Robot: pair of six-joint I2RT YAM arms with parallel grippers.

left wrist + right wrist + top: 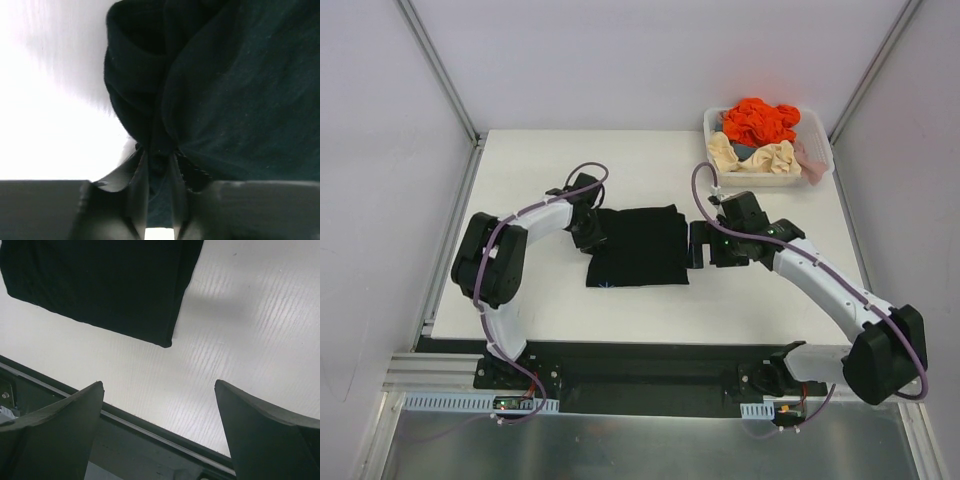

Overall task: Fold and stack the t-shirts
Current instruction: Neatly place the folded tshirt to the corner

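Observation:
A black t-shirt [638, 245] lies folded into a rough rectangle in the middle of the table. My left gripper [590, 232] is at its left edge. In the left wrist view the jaws [159, 155] stand close together with a bunched fold of the black cloth [240, 90] pinched between them. My right gripper [697, 245] hovers just off the shirt's right edge. It stands wide open [159, 383] over bare table, with a corner of the shirt [100, 285] ahead of it. An orange t-shirt [757, 120], a cream one [760, 158] and a pink one [810, 160] lie crumpled in the basket.
The white plastic basket [770, 181] stands at the back right corner of the white table [530, 170]. The table's dark front rail [150, 432] shows just under the right gripper's fingers. Grey walls enclose the table on three sides.

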